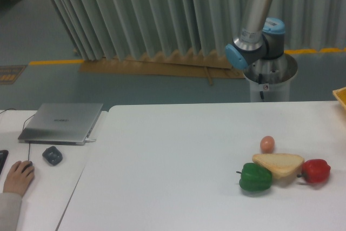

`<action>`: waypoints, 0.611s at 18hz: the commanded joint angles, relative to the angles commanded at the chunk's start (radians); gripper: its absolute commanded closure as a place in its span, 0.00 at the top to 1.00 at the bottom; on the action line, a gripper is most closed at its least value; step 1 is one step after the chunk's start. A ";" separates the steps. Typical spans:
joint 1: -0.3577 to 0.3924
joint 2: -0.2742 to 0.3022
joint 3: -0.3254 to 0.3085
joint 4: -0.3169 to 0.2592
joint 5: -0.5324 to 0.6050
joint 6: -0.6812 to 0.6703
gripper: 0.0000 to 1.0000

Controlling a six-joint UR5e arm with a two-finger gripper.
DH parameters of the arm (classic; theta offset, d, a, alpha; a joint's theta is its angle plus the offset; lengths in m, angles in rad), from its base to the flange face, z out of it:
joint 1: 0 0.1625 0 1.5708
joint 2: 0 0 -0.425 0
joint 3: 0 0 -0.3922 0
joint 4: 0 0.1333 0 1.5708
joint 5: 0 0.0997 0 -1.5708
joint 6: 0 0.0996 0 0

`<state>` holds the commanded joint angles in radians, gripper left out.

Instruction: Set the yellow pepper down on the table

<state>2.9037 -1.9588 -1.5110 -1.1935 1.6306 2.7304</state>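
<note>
Currently the tabletop (178, 171) fills the lower frame, with the arm (258, 14) rising out the top edge at about 1 o'clock, so the fingers are out of view and I can't tell whether they're apart, together or clamped on anything. Yellow pepper isn't visible anywhere either, so its direction from the fingers and its long axis can't be read; my guess is it's up with the hidden end of the arm. At 4 o'clock sit a bread slice (278, 164), touching green pepper (255, 177), red pepper (315, 171) just beside, egg (267, 144) near.
</note>
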 joint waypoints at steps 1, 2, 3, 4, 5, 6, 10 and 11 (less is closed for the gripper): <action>0.005 -0.005 0.000 0.009 0.002 0.014 1.00; 0.006 -0.014 0.002 0.020 0.002 0.023 1.00; 0.008 -0.015 0.002 0.023 0.002 0.026 1.00; 0.008 -0.015 0.000 0.025 0.002 0.028 1.00; 0.008 -0.017 0.000 0.026 0.002 0.028 1.00; 0.008 -0.017 0.000 0.026 0.002 0.028 1.00; 0.022 -0.025 -0.002 0.028 0.002 0.063 1.00; 0.022 -0.025 -0.002 0.029 0.002 0.078 1.00</action>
<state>2.9253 -1.9834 -1.5125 -1.1643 1.6322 2.8086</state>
